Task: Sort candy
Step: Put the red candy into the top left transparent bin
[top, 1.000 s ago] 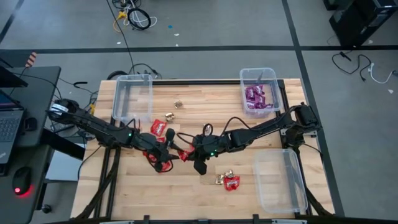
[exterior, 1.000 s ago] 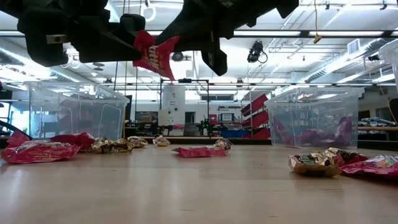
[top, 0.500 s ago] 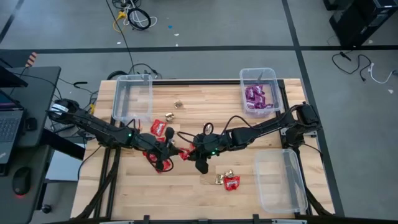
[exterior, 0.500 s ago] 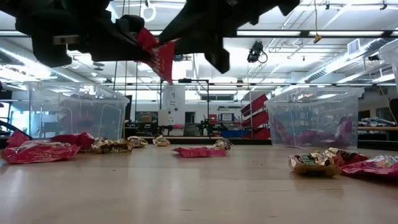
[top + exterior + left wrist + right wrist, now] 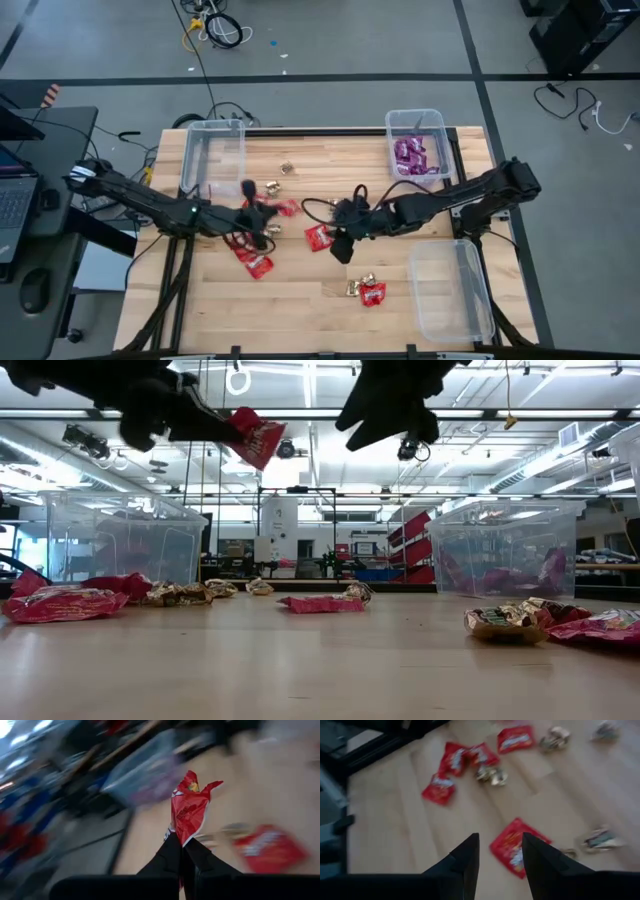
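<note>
The candy lies scattered over the wooden table (image 5: 300,300): red packets (image 5: 318,237) (image 5: 255,263), gold pieces (image 5: 287,168) (image 5: 355,286), and purple packets in the far right bin (image 5: 417,147). My left gripper (image 5: 268,213) is shut on one red packet (image 5: 190,810), held high above the table left of centre (image 5: 255,438). My right gripper (image 5: 500,855) stands open over the table's middle (image 5: 340,245). It holds nothing, and a red packet (image 5: 517,845) lies on the wood below it. My left gripper pinches the red packet's crimped end (image 5: 180,837) between its two fingers (image 5: 170,852). The fingers come almost level from the table's left side. The packet sticks out past the fingertips, crumpled, and is lifted clear of the table.
An empty clear bin (image 5: 213,155) stands at the far left and another (image 5: 450,290) at the near right. A red packet with gold pieces (image 5: 372,293) lies near the front. More red and gold candy (image 5: 70,600) (image 5: 540,620) shows at the sides of the low view.
Both grippers met at the table's middle around one red packet. My left gripper shut on it, and my right gripper opened and let go. The left has drawn the packet up and toward the table's far side. The right has risen and pulled back toward the right.
</note>
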Robot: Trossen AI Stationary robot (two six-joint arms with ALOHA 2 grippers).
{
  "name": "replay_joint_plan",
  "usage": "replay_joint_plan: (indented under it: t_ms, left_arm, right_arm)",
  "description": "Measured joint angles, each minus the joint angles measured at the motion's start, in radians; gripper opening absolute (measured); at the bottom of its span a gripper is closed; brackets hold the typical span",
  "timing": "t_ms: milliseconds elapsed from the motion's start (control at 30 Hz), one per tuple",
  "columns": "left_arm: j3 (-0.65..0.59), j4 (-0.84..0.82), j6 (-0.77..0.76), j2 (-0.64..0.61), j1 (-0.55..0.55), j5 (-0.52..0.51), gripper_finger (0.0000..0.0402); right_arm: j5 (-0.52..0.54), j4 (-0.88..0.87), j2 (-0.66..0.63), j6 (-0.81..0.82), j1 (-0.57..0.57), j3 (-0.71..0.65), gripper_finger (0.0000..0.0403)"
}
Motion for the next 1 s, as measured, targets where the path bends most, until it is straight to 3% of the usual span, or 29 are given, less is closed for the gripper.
replay_joint_plan:
  t_ms: [133,233,433,733,867,1000]
  left_arm:
    - [0.0,-0.005,-0.059,-0.09,0.021,-0.232,0.0]
    - [0.0,-0.018,-0.113,-0.166,0.053,-0.291,0.0]
    - [0.033,-0.117,-0.244,-0.295,0.124,-0.301,0.0]
    - [0.242,-0.71,-0.603,-0.31,0.256,-0.317,0.0]
    - [0.284,-0.86,-0.693,-0.311,0.326,-0.285,0.0]
    - [0.285,-0.902,-0.712,-0.309,0.41,-0.175,0.0]
  right_arm:
    - [0.063,-0.007,-0.007,-0.001,-0.002,0.0,0.0133]
    - [0.065,-0.007,-0.003,-0.023,-0.02,0.0,0.0132]
    - [0.067,-0.007,0.004,-0.109,-0.054,0.0,0.0132]
    - [0.067,0.004,0.004,-0.173,-0.094,0.0,0.0132]
    - [0.067,0.031,0.004,-0.206,-0.107,0.0,0.013]
    - [0.067,0.041,0.004,-0.23,-0.116,0.0,0.013]
